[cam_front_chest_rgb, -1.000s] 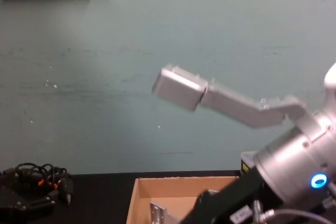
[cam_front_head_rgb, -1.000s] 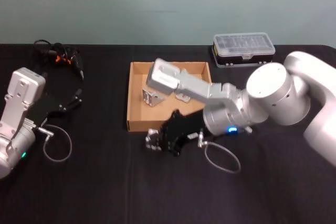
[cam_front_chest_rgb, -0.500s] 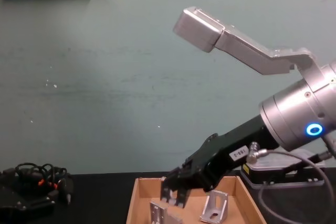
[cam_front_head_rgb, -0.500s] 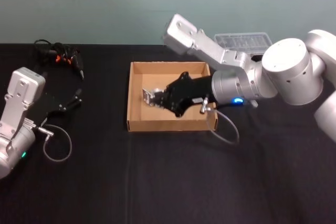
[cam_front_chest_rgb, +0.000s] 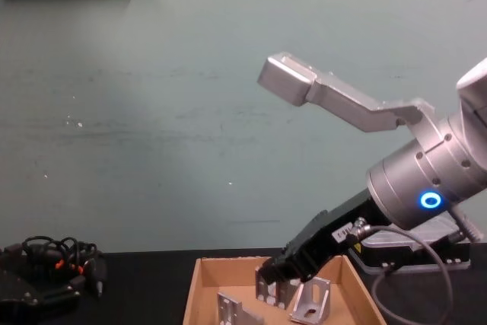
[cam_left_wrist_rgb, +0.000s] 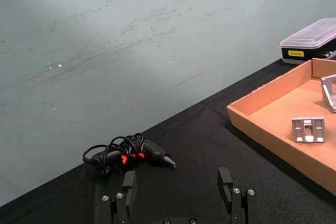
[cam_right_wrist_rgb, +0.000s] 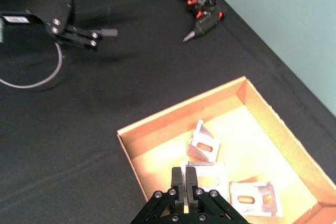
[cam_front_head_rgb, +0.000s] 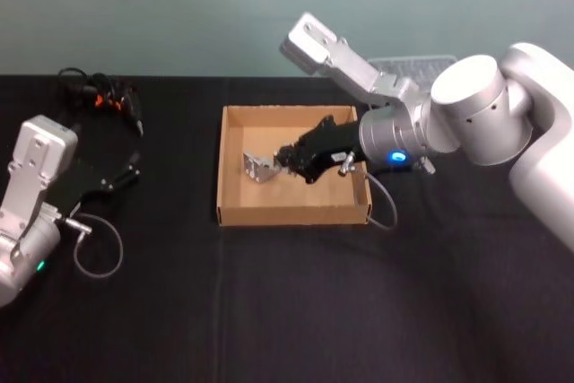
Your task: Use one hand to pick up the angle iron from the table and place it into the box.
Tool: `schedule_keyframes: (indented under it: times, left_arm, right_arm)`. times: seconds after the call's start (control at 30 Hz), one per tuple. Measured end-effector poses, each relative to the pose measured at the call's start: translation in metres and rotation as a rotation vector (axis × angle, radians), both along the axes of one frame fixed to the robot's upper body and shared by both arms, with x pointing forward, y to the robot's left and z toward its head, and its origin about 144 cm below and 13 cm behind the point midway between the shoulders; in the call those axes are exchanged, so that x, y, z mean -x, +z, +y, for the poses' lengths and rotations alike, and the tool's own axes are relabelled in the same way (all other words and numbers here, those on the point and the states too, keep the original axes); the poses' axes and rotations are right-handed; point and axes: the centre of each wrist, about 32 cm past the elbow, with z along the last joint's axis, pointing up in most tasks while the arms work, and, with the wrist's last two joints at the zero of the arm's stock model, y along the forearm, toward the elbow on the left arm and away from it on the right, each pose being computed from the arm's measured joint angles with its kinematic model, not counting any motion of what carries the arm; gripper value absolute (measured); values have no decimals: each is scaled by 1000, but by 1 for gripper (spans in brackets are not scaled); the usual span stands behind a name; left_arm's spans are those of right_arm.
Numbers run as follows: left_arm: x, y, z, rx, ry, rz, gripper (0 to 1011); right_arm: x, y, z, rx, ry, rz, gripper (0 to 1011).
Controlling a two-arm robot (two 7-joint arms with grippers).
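Observation:
The tan cardboard box (cam_front_head_rgb: 291, 215) sits at the middle of the black table (cam_front_head_rgb: 269, 311). My right gripper (cam_front_head_rgb: 285, 157) reaches over it from the right, above the rim. In the right wrist view the right gripper (cam_right_wrist_rgb: 185, 182) is shut on a silver angle iron (cam_right_wrist_rgb: 207, 170). Two more angle irons lie in the box (cam_right_wrist_rgb: 173, 115), one (cam_right_wrist_rgb: 203, 141) beyond the held one and one (cam_right_wrist_rgb: 252, 199) beside it. The chest view shows the right gripper (cam_front_chest_rgb: 275, 288) above the box. My left gripper (cam_left_wrist_rgb: 177, 182) stands open, parked at the table's left (cam_front_head_rgb: 117, 178).
A black case with a clear lid (cam_front_head_rgb: 417, 67) stands behind the box at the right. A black and orange tool with coiled cable (cam_front_head_rgb: 103, 100) lies at the back left. A thin cable loop (cam_front_head_rgb: 94, 244) lies by the left arm.
My right gripper rose from the table in front of the box with the angle iron in it, swung over the front wall, and now is above the box.

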Motion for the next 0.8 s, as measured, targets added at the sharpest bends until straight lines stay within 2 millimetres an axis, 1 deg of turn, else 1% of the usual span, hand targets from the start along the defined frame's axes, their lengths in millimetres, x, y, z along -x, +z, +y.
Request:
schedule_keyframes:
  times: [0.33, 0.73, 0.77, 0.8]
  left_arm:
    - [0, 0, 0, 0, 0, 0, 1011]
    - [0, 0, 0, 0, 0, 0, 1011]
    - [0, 0, 0, 0, 0, 0, 1011]
    - [0, 0, 0, 0, 0, 0, 1011]
  right_arm:
    - [-9, -12, -1, 20, -40, 49, 44]
    - [-8, -11, -1, 19, -38, 48, 44]
    - [-8, -11, -1, 19, -37, 48, 47]
    - [-8, -11, -1, 19, -37, 47, 74]
